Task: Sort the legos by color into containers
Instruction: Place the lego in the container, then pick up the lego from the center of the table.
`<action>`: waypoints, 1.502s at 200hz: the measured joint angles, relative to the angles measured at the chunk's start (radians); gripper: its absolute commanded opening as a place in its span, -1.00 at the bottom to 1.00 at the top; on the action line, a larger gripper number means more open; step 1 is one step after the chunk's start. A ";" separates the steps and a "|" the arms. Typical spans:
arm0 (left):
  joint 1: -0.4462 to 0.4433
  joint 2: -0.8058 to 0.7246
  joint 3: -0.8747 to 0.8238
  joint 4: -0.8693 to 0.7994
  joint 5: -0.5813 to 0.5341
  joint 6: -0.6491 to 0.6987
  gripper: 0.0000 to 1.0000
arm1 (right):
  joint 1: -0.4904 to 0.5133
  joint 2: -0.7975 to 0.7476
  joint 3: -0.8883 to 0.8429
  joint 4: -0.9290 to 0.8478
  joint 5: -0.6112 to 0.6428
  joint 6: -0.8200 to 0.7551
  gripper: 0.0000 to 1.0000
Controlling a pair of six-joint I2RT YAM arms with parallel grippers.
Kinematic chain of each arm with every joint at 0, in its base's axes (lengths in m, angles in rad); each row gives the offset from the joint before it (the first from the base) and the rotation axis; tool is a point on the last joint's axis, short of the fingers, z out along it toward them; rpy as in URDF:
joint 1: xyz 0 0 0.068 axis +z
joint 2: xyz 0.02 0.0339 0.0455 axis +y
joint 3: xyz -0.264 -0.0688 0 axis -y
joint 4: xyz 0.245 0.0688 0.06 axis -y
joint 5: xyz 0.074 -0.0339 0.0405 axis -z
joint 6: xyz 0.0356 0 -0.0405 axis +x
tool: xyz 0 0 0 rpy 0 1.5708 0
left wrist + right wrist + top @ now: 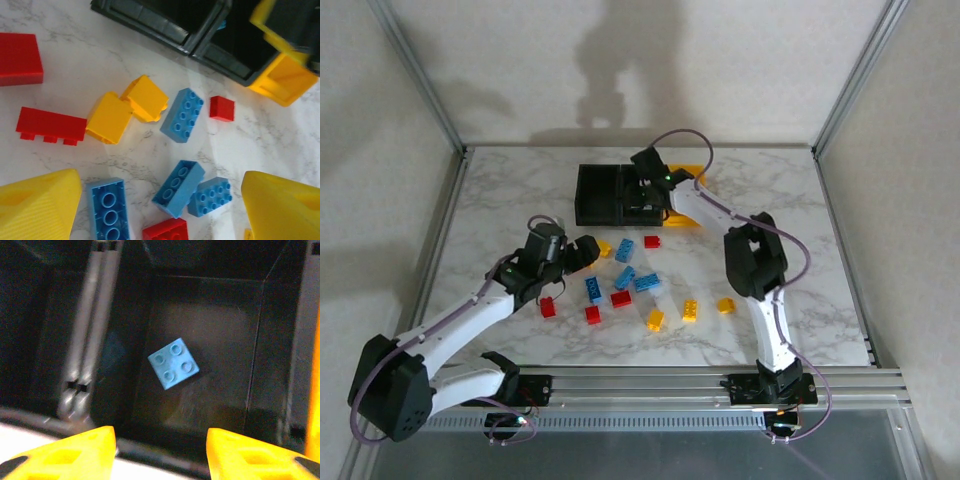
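1. The right gripper (160, 452) hangs over the middle black bin (272, 340) with its fingers apart and nothing between them. That height suits a drop rather than a careful placing.
2. A blue brick (174, 363) lies studs up on that bin's floor, clear of both fingers, so blue seems to belong here.
3. The left gripper (160, 210) hovers over the loose legos (620, 285) on the table (500, 200), fingers wide apart and empty — probably poised to choose one.
4. In the left wrist view, several blue bricks (177, 187) lie nearest its fingers, while most of the yellow bricks (107, 117) and red bricks (50, 125) lie farther off.
5. The yellow bin (285, 80) ends the row — a likely home for yellow pieces. Most of the sorting looks undone.
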 measured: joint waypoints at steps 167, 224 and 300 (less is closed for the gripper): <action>0.011 0.640 0.541 -0.288 -0.070 0.356 0.59 | 0.024 -0.739 -0.833 0.146 0.057 0.066 0.01; 0.011 0.756 0.649 -0.342 -0.080 0.436 0.57 | 0.016 -0.768 -0.858 0.124 0.087 0.070 0.01; 0.010 0.776 0.650 -0.364 -0.050 0.472 0.56 | 0.010 -0.768 -0.863 0.121 0.095 0.070 0.00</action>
